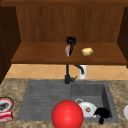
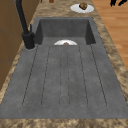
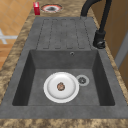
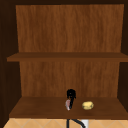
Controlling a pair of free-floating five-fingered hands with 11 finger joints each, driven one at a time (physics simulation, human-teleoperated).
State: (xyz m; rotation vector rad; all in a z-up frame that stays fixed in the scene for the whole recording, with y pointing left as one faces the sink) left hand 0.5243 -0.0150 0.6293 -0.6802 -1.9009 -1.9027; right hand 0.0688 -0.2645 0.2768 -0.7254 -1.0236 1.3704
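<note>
Up in the open wall cabinet, the left hand (image 1: 70, 41) hangs just over the lower shelf (image 1: 37, 56), about halfway along it. Its fingers curl down round the top of a pinkish, longish piece (image 1: 67, 50). I can't make out what the piece is. It hangs straight below the hand with its long axis upright and its lower end at or just above the shelf board. In the upper view the same hand (image 4: 71, 94) and pinkish piece (image 4: 67, 105) stand towards the near edge of that shelf.

Just to the right of the piece, apart from it, a yellowish lump (image 1: 87, 51) lies on the same shelf. It could be a potato. The left hand is much the nearer of the two hands to it.

The right hand (image 1: 102, 113) floats low down out in front of the near right corner of the sink (image 1: 45, 100). I can't tell whether it is open or closed. It holds nothing that I can see, and it is well away from a white plate (image 3: 61, 87) on the basin floor, which carries a small brown bit.

The black tap (image 1: 67, 73) stands at the far edge of the sink. A big red ball (image 1: 67, 115) shows in front of the near edge. A red box (image 1: 6, 116) and a dish lie on the bench at the left.
</note>
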